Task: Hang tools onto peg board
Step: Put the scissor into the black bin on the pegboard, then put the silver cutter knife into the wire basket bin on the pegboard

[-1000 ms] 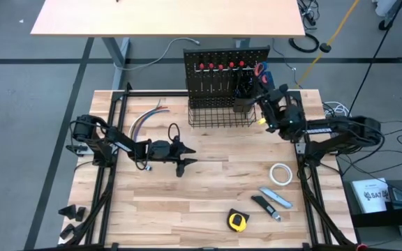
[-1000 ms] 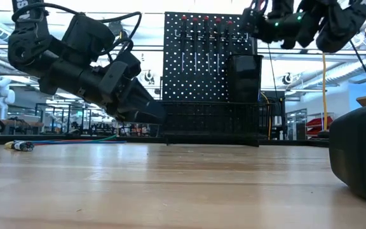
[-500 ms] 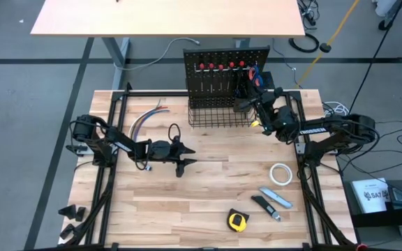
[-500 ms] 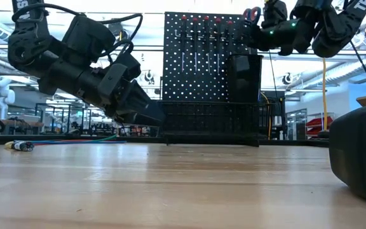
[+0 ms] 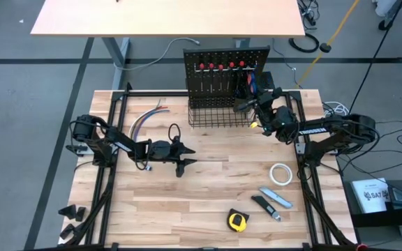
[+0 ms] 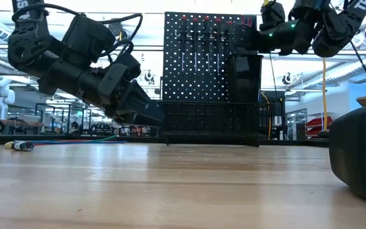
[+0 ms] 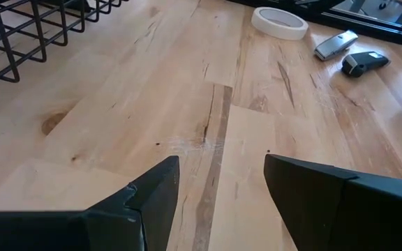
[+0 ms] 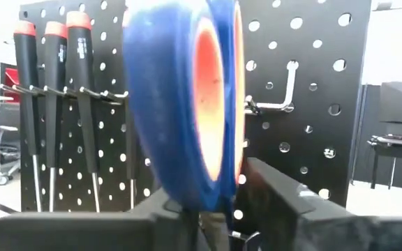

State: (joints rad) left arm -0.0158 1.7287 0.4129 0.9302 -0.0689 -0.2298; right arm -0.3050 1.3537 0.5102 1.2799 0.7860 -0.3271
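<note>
Left gripper: unmoved, low over the tabletop's left-middle, fingers parted, empty.

Peg board: upright at the far edge.

Scissors: blue-and-orange handle against the board's right side, formerly slightly higher.

Right gripper: advanced to the board; fingers loosening beside the handle, hold uncertain.

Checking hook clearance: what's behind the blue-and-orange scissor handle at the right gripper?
Behind the blue-and-orange scissor handle: black perforated peg board, a bare metal hook, red-capped black screwdrivers. The handle covers the board directly behind it.
</note>
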